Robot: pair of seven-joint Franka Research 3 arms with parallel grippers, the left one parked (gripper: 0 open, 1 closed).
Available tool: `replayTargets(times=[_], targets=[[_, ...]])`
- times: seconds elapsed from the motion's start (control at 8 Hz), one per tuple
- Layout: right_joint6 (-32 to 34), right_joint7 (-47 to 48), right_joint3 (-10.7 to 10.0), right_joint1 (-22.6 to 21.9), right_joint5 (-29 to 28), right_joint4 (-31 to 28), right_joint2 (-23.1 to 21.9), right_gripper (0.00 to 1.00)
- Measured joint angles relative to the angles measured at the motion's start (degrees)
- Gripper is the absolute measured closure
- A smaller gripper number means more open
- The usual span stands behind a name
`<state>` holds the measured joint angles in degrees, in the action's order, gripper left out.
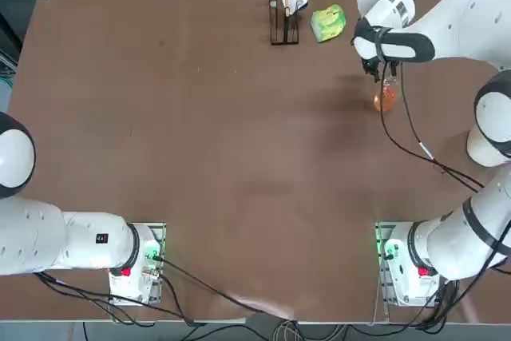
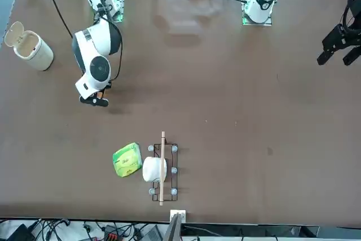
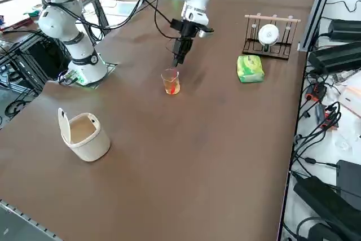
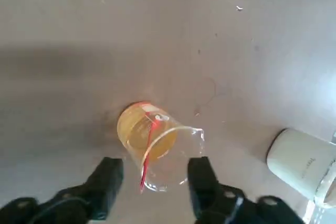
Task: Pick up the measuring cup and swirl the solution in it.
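The measuring cup (image 1: 384, 99) (image 3: 171, 82) is a small clear glass vessel standing upright on the brown table, at the right of the far half. The solution (image 4: 143, 132) is translucent orange liquid in its bottom. My right gripper (image 1: 376, 72) (image 3: 177, 61) (image 4: 153, 178) hangs just above the cup, slightly to its far side, pointing down. It is open, and in the right wrist view the cup's rim lies between the two dark fingers (image 4: 107, 178), which do not touch it. In the front view the gripper (image 2: 94, 101) hides the cup.
A white lidded cup (image 3: 84, 134) (image 2: 31, 47) (image 4: 304, 167) stands near the table's right edge, closer to the arm bases. A green and yellow lump (image 1: 328, 22) (image 3: 250, 68) and a wire rack (image 1: 283, 21) (image 3: 269, 36) holding a white roll sit at the far edge.
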<state>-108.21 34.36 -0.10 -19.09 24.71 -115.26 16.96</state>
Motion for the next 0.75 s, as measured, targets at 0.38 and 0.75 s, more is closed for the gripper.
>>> replayTargets(times=[0.38, 0.75], targets=[[3.2, -3.7, 0.1, -0.2, -1.2, 3.4, -0.1, 0.0], [9.5, -13.6, -0.7, 0.5, -7.7, 11.8, -0.3, 0.0]])
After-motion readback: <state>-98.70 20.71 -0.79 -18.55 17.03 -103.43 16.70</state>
